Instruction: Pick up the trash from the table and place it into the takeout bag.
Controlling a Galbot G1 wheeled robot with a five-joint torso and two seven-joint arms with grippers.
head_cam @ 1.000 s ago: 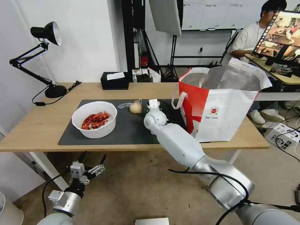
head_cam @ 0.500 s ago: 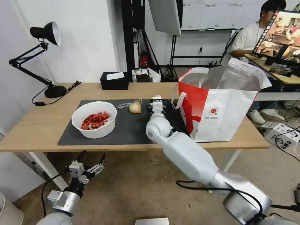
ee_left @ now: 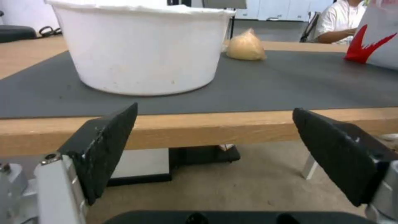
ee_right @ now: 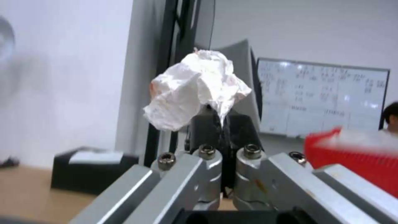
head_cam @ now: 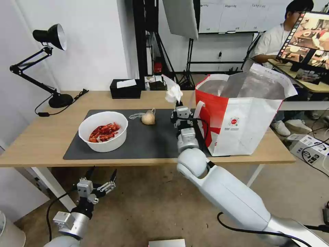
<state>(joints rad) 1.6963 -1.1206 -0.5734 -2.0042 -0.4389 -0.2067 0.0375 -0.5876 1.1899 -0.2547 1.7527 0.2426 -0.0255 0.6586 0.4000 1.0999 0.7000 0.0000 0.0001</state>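
My right gripper (head_cam: 178,101) points upward above the dark mat, shut on a crumpled white tissue (head_cam: 173,93), just left of the takeout bag (head_cam: 240,116). The wrist view shows the tissue (ee_right: 197,90) pinched between the closed black fingers (ee_right: 215,124). On the mat (head_cam: 144,144) stand the white bowl of red crayfish shells (head_cam: 103,131) and the beige bun in clear plastic (head_cam: 148,118). My left gripper (head_cam: 100,175) hangs open below the table's front edge, facing the bowl (ee_left: 141,49) and bun (ee_left: 245,48).
A black tissue box (head_cam: 125,89) sits at the table's back edge and a black desk lamp (head_cam: 51,61) at the far left. The wooden table (head_cam: 41,137) has bare room left of the mat. A desk with a monitor (head_cam: 306,37) stands behind the bag.
My right arm has lifted from the mat and turned upward, raising the crumpled tissue beside the bag's rim. The left arm stays parked below the table.
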